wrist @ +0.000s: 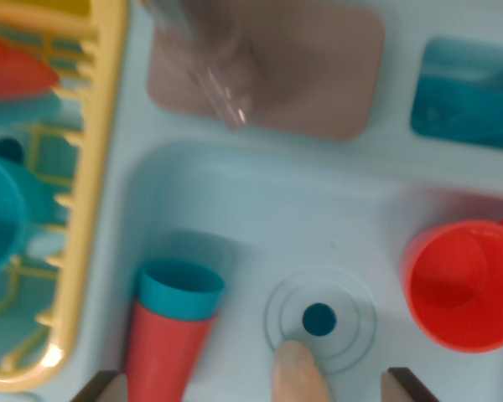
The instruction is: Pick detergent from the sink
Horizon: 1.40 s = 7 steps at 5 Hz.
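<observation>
Gripper (pixel 253 385): seen from above at the frame's lower edge; two dark finger tips stand well apart with nothing between them, so the jaws are spread and empty.
Detergent bottle (pixel 169 331): red body with a teal cap, lying or leaning in the sink, its cap end away from the gripper; it sits close to the finger on the wrist view's left and partly outside the jaw gap.
Sink (pixel 235 201): pale blue basin directly below the gripper, its drain (pixel 320 319) just ahead of the jaw gap.
Pale rounded object (pixel 299 373): sits between the fingers near the drain; what it is cannot be told.
Red cup (pixel 461 285): open mouth up, beyond the finger on the wrist view's right, apart from the bottle.
Yellow rack (pixel 101 151): beyond the bottle toward the wrist view's left, holding teal and red dishes.
Step in hand: approach and alignment, grasp not yet made.
Doing it well: shift toward the wrist view's left until the red body is centred in the gap, descend, and close across the narrower body, not the cap.
Risk: the left finger could strike the bottle and push it towards the rack-side wall.
</observation>
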### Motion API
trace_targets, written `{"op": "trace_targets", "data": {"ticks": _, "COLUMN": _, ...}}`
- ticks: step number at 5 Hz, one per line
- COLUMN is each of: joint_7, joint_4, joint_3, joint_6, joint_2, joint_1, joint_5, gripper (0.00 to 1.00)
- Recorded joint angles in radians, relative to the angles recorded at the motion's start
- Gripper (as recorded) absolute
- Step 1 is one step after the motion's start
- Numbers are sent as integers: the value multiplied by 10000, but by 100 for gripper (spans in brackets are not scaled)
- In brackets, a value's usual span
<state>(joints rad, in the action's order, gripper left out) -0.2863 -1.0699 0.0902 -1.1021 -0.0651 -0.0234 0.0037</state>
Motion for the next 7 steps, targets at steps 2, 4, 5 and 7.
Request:
{"op": "trace_targets", "data": {"ticks": 2, "joint_7": -292, "joint_4": 432, "joint_3": 58, "joint_6": 399, "joint_2": -23, "joint_1": -61, "joint_5": -1, "gripper": 0}}
{"op": "trace_targets", "data": {"ticks": 4, "joint_7": -574, "joint_4": 850, "joint_3": 114, "joint_6": 784, "joint_2": -46, "joint_1": -119, "joint_5": -2, "gripper": 0}}
{"op": "trace_targets", "data": {"ticks": 5, "joint_7": -574, "joint_4": 850, "joint_3": 114, "joint_6": 784, "joint_2": -46, "joint_1": -119, "joint_5": -2, "gripper": 0}}
{"op": "trace_targets", "data": {"ticks": 7, "joint_7": -831, "joint_4": 1231, "joint_3": 165, "joint_6": 1136, "joint_2": -67, "joint_1": -173, "joint_5": -3, "gripper": 0}}
